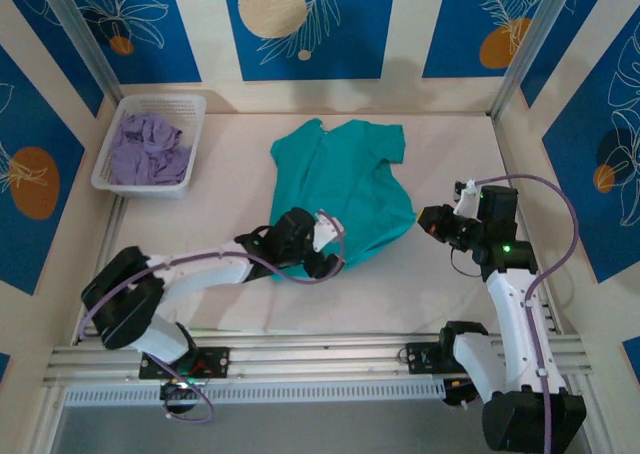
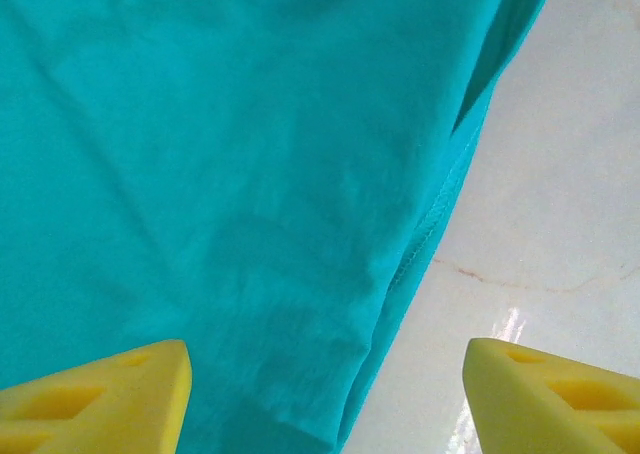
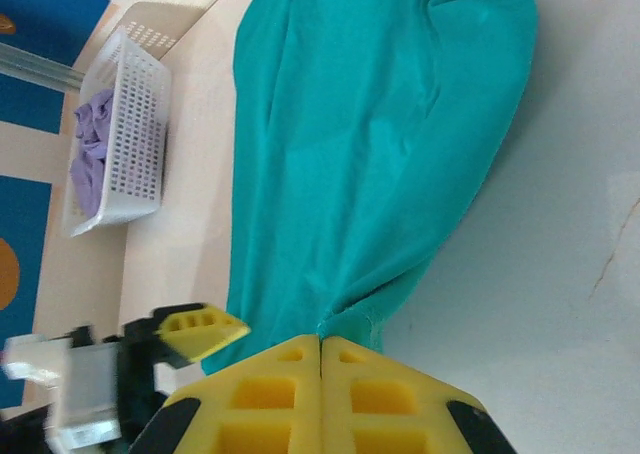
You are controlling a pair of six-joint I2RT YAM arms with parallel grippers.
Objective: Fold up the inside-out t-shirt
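Left gripper (image 2: pixel 326 359): jaws spread wide with nothing held. It hangs low over the near left part of the t-shirt (image 1: pixel 345 179), one yellow finger above the cloth and the other above bare table (image 1: pixel 230 194) past the stitched edge. Whether the fingers touch the cloth cannot be told.
Right gripper (image 3: pixel 321 342): fingers pressed together, with a small bunch of the t-shirt's edge pinched between the tips at the near right corner.
T-shirt: teal-green and softly creased. It lies spread in the middle of the table with its neck toward the far wall.
Basket (image 1: pixel 165 98): white and slotted, in the far left corner, well apart from the t-shirt.
Lavender garment (image 1: pixel 148 149): crumpled inside the basket.
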